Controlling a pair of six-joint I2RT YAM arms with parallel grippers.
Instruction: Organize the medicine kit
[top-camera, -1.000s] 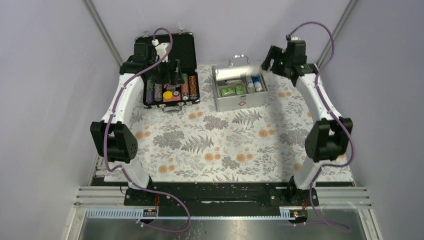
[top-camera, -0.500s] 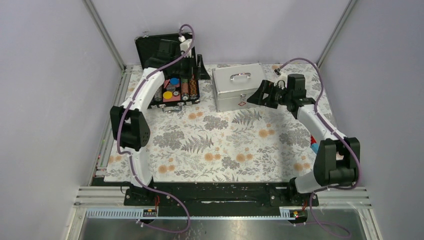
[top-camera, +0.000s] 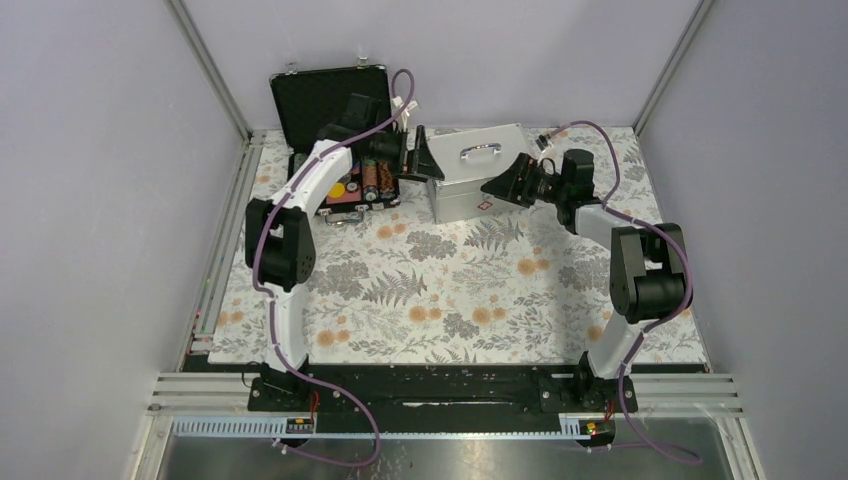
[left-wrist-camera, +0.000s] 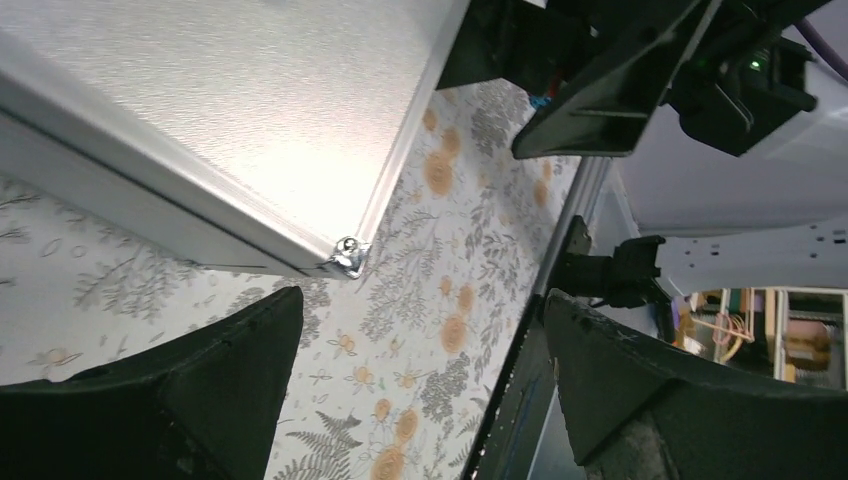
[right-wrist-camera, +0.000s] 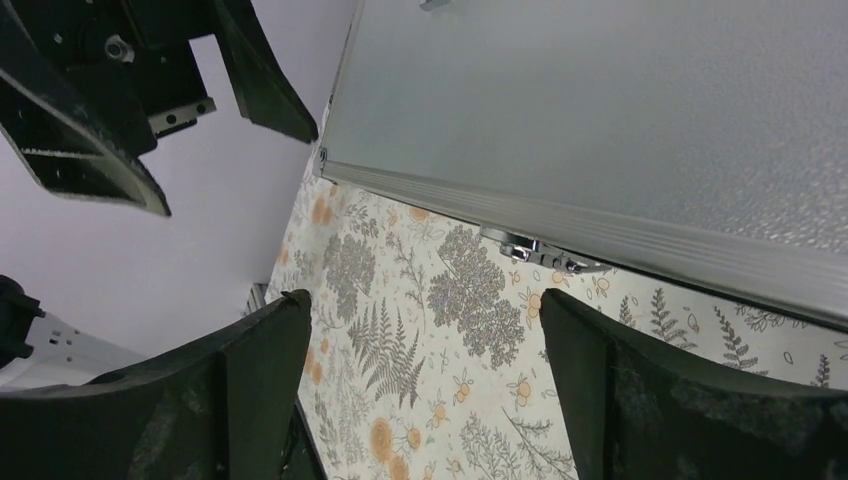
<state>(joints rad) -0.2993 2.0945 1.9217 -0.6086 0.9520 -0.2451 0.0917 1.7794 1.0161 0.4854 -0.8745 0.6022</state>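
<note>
Top external view first: the grey-silver metal medicine kit box (top-camera: 470, 185) sits lid closed at the far middle of the floral-print tabletop (top-camera: 450, 290). It has a curved metal handle (top-camera: 481, 152) on top and a small red mark (top-camera: 484, 206) on its front face. Right beside it on the left is an open black case (top-camera: 325, 100) with coloured poker chips (top-camera: 372, 186) inside. The left gripper (top-camera: 418, 160) is down between that case and the box's left end, spread wide with nothing pinched. Can't tell from up here whether it actually touches the metal. The right gripper (top-camera: 505, 183) is at the box's right end near the front corner, also wide apart and empty. So the two pretty much face each other across the box.

Left wrist view: the two black fingers (left-wrist-camera: 200, 400) sit in the bottom corners with a big gap between them, and only flowery cloth shows in it. The box's textured silver panel fills the upper left. Its riveted corner (left-wrist-camera: 350, 257) sits just ahead of the gap, not inside it. The right gripper shows at top right, past the box.

Right wrist view: same deal, with black fingers (right-wrist-camera: 230, 400) low on both sides and only cloth between them. The silver panel fills the upper right, with a small metal clasp (right-wrist-camera: 540, 250) on its edge. The left gripper's fingers poke in at top left.
</note>
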